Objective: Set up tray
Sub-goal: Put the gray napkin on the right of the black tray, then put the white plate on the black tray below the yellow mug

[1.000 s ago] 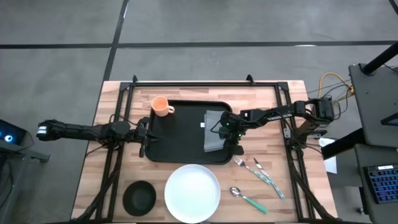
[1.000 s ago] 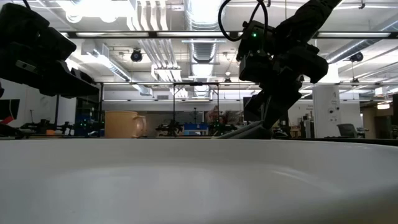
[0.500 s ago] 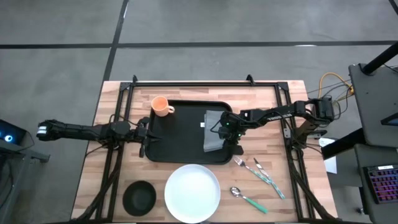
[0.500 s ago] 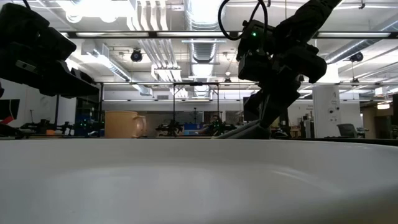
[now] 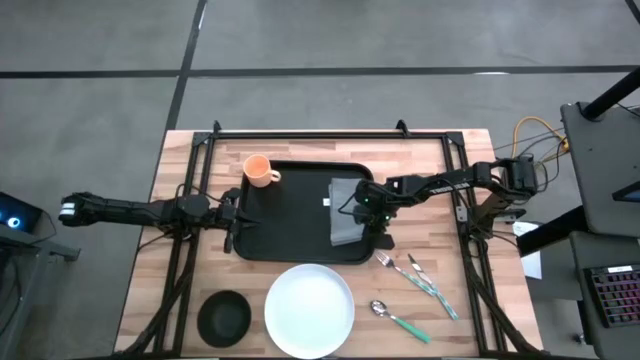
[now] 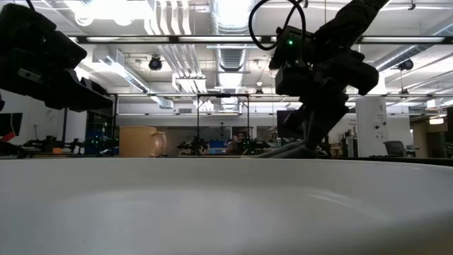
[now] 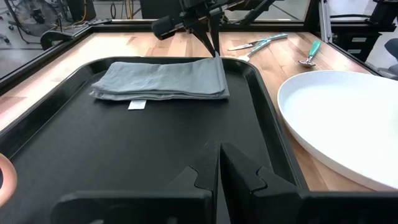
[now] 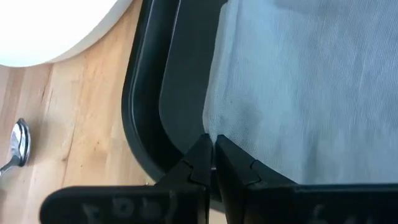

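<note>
Black tray (image 5: 290, 215) at table centre, grey napkin (image 5: 345, 212) on its right side.
Right gripper (image 5: 371, 228), fingers together, touches the napkin's corner; left gripper (image 5: 236, 216) is closed at the tray's left edge. The tray looks stiff and light; grasp its rim.

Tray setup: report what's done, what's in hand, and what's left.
Done: the folded grey napkin lies inside the tray, at its right end. The orange cup sits at the tray's far left corner, whether on the rim or beside it is unclear.
In hand: the right gripper, jaws shut, is at the napkin's corner. The left gripper waits shut at the left rim.
Left: white plate, black bowl, fork, knife and spoon are outside.
</note>
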Controlling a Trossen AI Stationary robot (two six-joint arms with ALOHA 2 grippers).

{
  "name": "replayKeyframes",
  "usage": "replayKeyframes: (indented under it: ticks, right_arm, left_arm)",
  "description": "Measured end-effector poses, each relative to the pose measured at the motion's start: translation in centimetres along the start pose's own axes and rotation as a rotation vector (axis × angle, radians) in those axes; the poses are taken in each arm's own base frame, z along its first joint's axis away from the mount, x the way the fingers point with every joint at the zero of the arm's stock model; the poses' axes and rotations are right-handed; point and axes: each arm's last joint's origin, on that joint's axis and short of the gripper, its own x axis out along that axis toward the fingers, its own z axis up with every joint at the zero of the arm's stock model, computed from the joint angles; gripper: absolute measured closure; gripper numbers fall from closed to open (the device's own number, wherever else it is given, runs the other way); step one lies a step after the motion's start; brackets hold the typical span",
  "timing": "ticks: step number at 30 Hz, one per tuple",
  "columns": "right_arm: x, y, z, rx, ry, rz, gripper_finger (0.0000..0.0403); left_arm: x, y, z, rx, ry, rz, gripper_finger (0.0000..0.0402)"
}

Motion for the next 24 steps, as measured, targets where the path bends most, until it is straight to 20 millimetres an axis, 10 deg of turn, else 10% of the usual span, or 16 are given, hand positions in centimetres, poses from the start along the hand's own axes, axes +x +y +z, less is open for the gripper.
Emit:
replayKeyframes:
  ticks: [24]
  right_arm:
    - [-0.27,0.16,0.54,0.028,-0.005,0.005,0.0232]
  left_arm:
    - [0.0,0.0,0.0,0.0,0.0,0.0,0.0401]
